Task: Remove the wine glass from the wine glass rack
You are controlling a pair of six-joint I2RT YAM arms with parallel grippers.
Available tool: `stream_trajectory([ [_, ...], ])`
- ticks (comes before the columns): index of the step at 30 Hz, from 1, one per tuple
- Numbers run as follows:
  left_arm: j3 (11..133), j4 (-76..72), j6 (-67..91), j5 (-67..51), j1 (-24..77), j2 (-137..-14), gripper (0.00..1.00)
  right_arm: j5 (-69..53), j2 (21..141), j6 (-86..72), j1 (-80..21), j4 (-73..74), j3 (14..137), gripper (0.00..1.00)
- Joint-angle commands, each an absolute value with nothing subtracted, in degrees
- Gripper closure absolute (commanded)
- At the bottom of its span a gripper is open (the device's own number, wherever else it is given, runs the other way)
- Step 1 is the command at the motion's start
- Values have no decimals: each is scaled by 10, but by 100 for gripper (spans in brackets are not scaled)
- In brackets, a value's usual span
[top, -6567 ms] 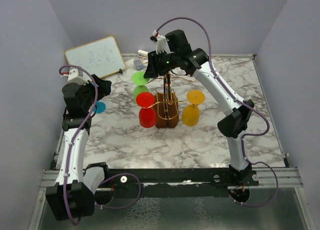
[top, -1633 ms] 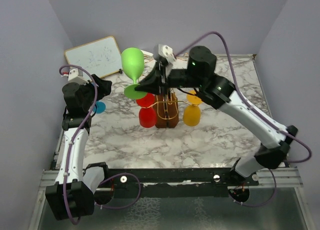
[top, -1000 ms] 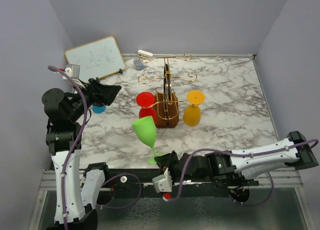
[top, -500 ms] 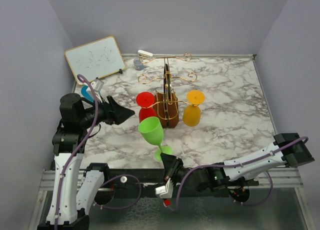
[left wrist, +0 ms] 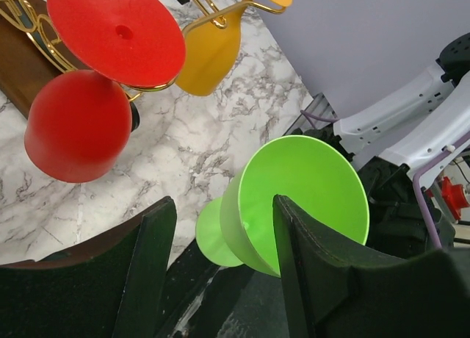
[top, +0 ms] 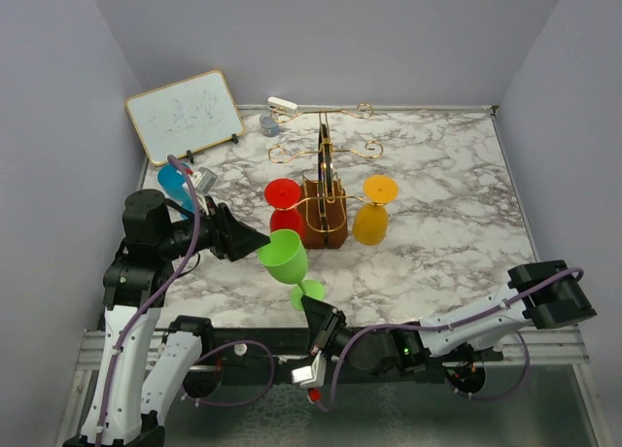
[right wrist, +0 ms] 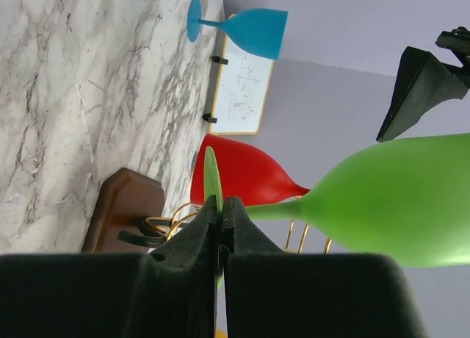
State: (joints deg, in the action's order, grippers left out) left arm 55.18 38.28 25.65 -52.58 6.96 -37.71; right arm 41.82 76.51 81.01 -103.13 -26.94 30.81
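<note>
Handover step: the right gripper (right wrist: 220,209) is pinching the foot of the green wine glass (top: 283,256) while the left gripper (left wrist: 224,206), fingers parted astride one side of its bowl's rim, is probably needing to close next

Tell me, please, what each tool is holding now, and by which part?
The right tool pinches the bright green plastic wine glass by the rim of its round foot. The left tool holds nothing; its open fingers straddle one wall of the bowl.

Four wine glasses (top: 284,257) (top: 283,206) (top: 372,214) (top: 173,182), one wine glass rack (top: 324,222), one whiteboard (top: 187,114).
</note>
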Motion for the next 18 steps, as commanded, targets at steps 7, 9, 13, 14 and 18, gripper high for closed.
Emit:
stream_trajectory([
  [7, 554, 417, 209, -515, 99, -375, 45, 437, 786, 928, -1036, -367, 292, 99],
  [9, 554, 423, 202, -509, 103, -376, 48, 435, 786, 940, -1036, -365, 293, 99],
  [13, 557, 435, 189, -493, 111, -378, 69, 433, 791, 950, -1035, -366, 292, 99],
  [14, 560, 439, 184, -487, 112, -378, 79, 434, 791, 950, -1036, -366, 293, 99],
  [18, 578, 462, 167, -450, 114, -384, 100, 442, 793, 931, -1035, -365, 293, 93],
])
